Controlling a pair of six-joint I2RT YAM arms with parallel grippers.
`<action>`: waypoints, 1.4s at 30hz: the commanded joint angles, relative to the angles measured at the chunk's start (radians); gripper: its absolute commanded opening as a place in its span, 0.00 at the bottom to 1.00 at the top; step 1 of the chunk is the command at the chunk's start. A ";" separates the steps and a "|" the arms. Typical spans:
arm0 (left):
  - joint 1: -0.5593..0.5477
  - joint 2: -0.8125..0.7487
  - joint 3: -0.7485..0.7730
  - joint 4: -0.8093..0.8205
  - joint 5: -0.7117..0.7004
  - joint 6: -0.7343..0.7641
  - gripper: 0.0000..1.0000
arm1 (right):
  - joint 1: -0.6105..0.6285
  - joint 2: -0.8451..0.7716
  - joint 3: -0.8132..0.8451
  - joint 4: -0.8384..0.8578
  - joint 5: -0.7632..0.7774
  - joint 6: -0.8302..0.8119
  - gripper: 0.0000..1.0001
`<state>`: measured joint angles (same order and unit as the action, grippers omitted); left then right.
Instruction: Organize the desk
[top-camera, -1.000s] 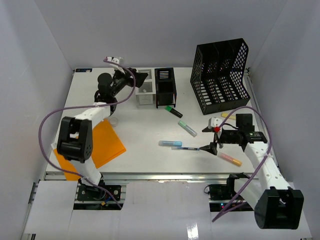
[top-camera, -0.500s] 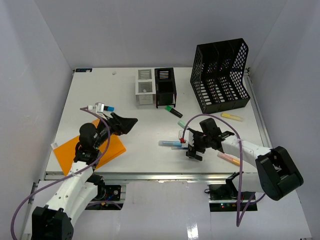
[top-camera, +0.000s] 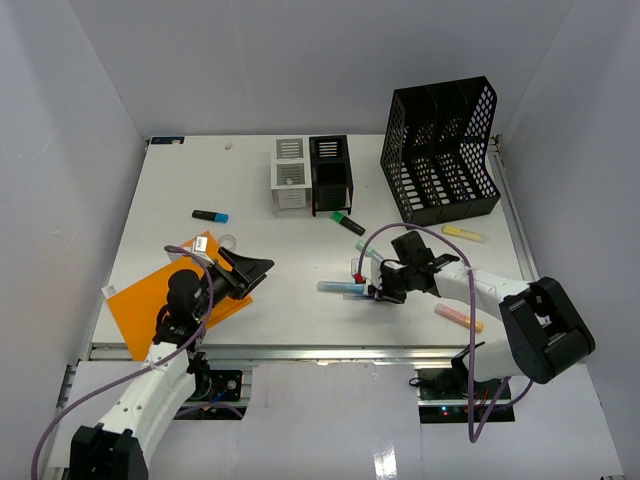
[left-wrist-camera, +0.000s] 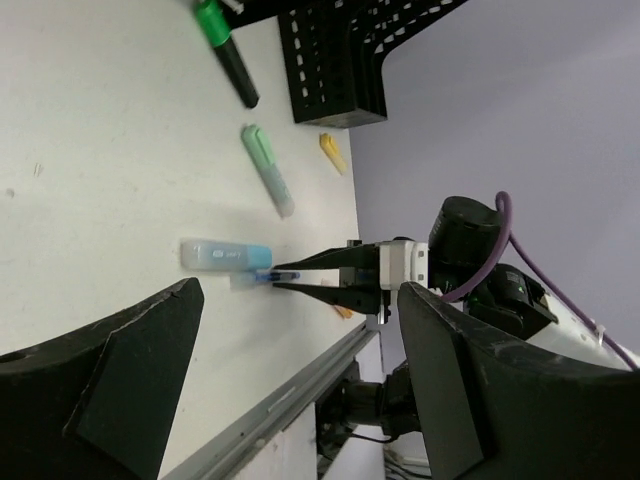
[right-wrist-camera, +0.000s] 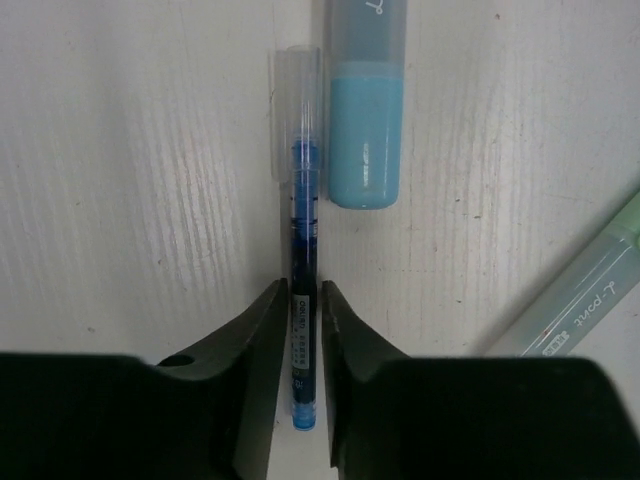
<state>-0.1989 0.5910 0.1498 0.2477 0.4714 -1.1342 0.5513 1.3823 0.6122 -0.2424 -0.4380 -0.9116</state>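
Nearest to the camera, at the left, the left arm reaches from its base over the front rail of the desk (top-camera: 300, 322), a white tabletop closed in by white walls. Under this arm lies an orange sheet (top-camera: 140, 305), turned at an angle, one corner past the front edge. The left gripper (top-camera: 255, 275) hovers at the right corner of this sheet with its fingers spread wide and nothing between them. Behind it, well apart, a black highlighter with a blue cap (top-camera: 210, 215) lies flat.

Near the back in the middle, a white mesh holder (top-camera: 290, 176) and a black mesh holder (top-camera: 331, 175) stand upright and touch each other. Just right of them lies a green marker (top-camera: 348, 222).

More to the front, a light blue highlighter (top-camera: 341, 288) lies on the tabletop, and a thin blue pen (right-wrist-camera: 303, 190) lies just beside it, parallel to it. The right gripper (top-camera: 375, 293) is low over the tabletop, its fingers closed narrowly on the rear part of this pen. A pale green highlighter (top-camera: 367, 253) lies near, behind the gripper.

At the back right stands a black mesh file rack (top-camera: 440, 150). In front of it lies a yellow highlighter (top-camera: 463, 234), and near the front edge, beside the right arm, an orange highlighter (top-camera: 458, 317).
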 joint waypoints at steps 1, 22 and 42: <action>-0.036 0.073 -0.043 0.089 -0.017 -0.184 0.83 | 0.001 0.011 0.012 -0.085 0.009 -0.063 0.19; -0.538 0.618 0.101 0.449 -0.462 -0.308 0.80 | -0.107 -0.117 0.138 -0.286 -0.339 -0.069 0.08; -0.707 1.085 0.347 0.740 -0.560 -0.277 0.71 | -0.126 -0.101 0.139 -0.084 -0.248 0.208 0.08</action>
<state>-0.8881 1.6540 0.4632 0.9162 -0.0670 -1.4181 0.4303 1.2827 0.7238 -0.3889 -0.6847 -0.7639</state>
